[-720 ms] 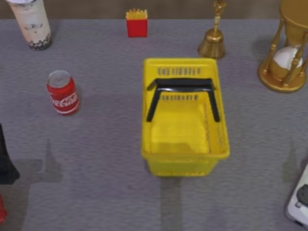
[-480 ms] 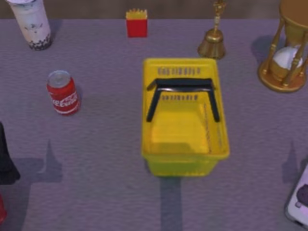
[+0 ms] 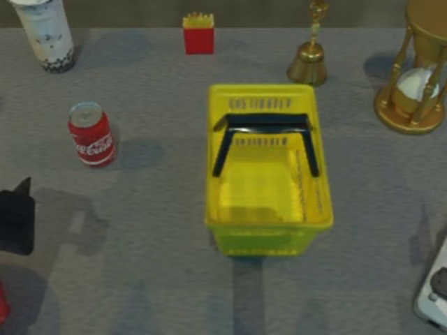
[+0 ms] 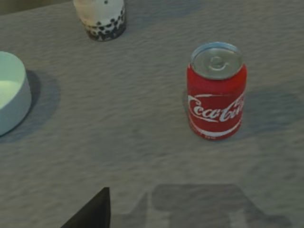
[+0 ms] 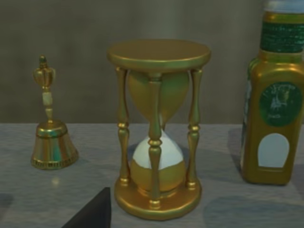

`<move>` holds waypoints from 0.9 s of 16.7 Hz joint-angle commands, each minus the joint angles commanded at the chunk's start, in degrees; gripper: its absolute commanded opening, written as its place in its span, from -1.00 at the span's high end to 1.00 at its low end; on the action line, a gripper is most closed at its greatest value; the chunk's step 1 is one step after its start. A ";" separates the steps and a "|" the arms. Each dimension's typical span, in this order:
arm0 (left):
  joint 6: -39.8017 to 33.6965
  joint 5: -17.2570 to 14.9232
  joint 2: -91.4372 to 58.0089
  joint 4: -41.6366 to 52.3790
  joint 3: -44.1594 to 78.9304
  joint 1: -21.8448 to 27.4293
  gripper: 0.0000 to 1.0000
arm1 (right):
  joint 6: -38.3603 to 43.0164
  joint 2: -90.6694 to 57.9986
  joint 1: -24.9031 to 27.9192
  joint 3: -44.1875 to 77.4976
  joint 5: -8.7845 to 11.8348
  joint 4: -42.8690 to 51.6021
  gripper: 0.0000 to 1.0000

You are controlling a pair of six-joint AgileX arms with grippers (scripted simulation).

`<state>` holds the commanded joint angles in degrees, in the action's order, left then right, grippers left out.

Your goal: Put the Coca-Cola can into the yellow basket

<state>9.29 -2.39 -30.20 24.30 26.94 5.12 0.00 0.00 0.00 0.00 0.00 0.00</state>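
Your Coca-Cola can (image 3: 91, 135) stands upright on the grey table (image 3: 154, 230), on the left side, well apart from the yellow basket (image 3: 269, 230) at the centre. Nothing touches the can, and the basket holds nothing that you can see; its black handles (image 3: 265, 122) lie folded across its far half. So the task is barely begun: the approach, the grasp, the carry and the drop are all left to do.

Your left gripper (image 3: 17, 222) sits at the left edge, near the can but nearer to you than it. The left wrist view looks onto the can with only 1 dark finger corner showing, so you cannot tell whether that claw is open or closed. Your right arm (image 3: 434, 292) is out of the top view; its claw's state cannot be told either.

Along the far edge stand a bubble tea cup (image 3: 43, 31), a red fries box (image 3: 198, 32), a gold bell (image 3: 311, 59) and a gold hourglass (image 3: 419, 70).
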 joint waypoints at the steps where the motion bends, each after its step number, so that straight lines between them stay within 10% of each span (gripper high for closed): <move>1: 1.56 -0.24 -5.35 3.81 4.78 0.69 -1.00 | 0.00 0.00 0.00 0.00 0.00 0.00 -1.00; 15: 23.58 0.74 -85.92 46.99 76.74 4.95 -1.00 | 0.00 0.00 0.00 0.00 0.00 0.00 -1.00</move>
<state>32.86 -1.65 -116.11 71.29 103.68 10.07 0.00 0.00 0.00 0.00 0.00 0.00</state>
